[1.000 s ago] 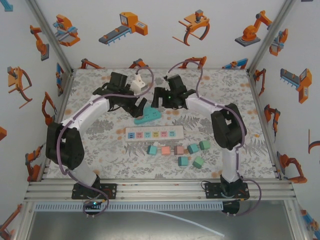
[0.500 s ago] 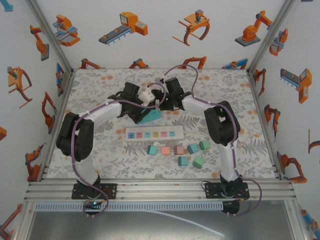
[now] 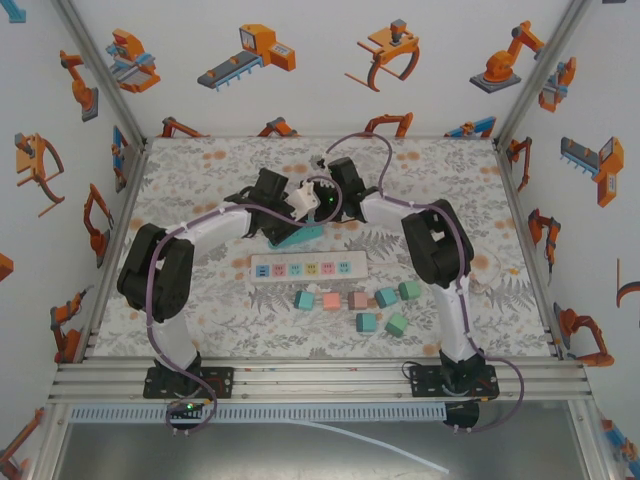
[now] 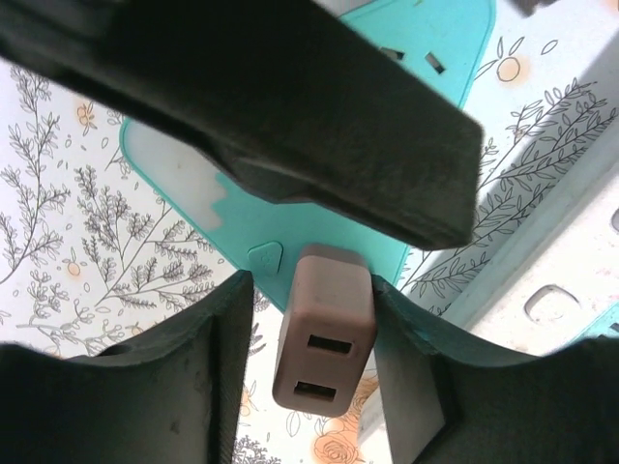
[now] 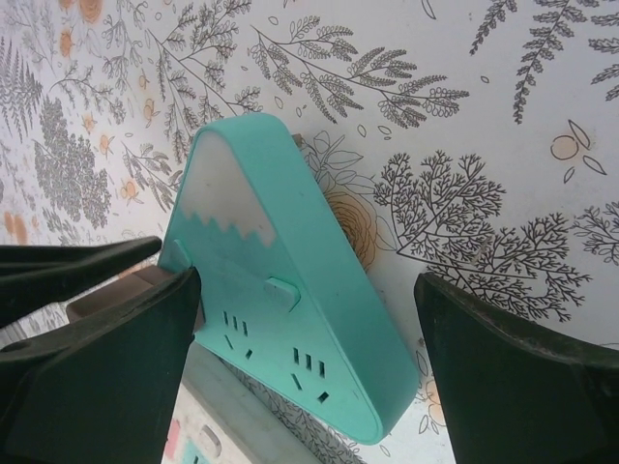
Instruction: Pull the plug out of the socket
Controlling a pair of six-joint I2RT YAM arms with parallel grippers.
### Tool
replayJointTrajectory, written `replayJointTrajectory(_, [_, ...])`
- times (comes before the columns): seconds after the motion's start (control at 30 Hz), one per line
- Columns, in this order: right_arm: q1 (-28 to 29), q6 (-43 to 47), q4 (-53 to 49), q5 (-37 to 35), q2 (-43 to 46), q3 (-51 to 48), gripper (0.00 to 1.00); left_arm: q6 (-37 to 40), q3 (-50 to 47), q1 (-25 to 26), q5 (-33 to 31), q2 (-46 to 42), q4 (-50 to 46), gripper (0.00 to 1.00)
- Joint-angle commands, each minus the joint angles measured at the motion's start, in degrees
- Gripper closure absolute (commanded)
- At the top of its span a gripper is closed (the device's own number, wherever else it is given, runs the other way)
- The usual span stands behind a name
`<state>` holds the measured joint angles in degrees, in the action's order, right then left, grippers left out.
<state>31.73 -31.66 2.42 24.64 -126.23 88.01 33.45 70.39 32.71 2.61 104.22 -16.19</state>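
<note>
Left claw unclenched astride the brown plug — right claw spread wide around the teal socket.

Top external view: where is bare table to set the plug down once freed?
Free: far-right table corner; near patch left of the cubes. Crowded: centre, where left end effector and right end effector crowd the teal socket.

Spotted a teal socket with a frosted white zigzag-edged tip, plus a taupe-brown plug. Noticed a white table cover printed with grey leafy sprigs and orange flowers. Also clocked a white power strip with pastel outlets, teal and pink cubes.
</note>
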Motion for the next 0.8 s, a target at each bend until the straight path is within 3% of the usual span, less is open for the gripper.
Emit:
replayJointTrajectory(0.0, [0.92,-0.91,-0.32,-0.21,-2.06,1.59,0.21,2.71,-1.42,0.42,0.25,1.1,-0.39,0.54])
replayJointTrajectory(0.17, [1.56,0.97,-5.72,-3.76,-2.86,3.24,0.29,3.95,-0.66,0.52,-0.02,2.35,-2.4,0.6])
replayJointTrajectory(0.4, [3.81,9.41,-18.98,-14.37,-4.46,7.47,0.3,5.21,-0.34,1.43,-0.23,2.45,-3.52,0.63])
replayJointTrajectory(0.6, [4.99,11.09,-26.76,-20.65,-7.19,11.99,0.31,7.29,-1.11,2.01,-1.0,1.01,-3.49,0.64])
replayJointTrajectory(0.77, [5.86,12.91,-32.1,-25.38,-9.2,14.71,0.31,6.94,-1.65,1.92,-3.01,-0.65,-2.62,0.7])
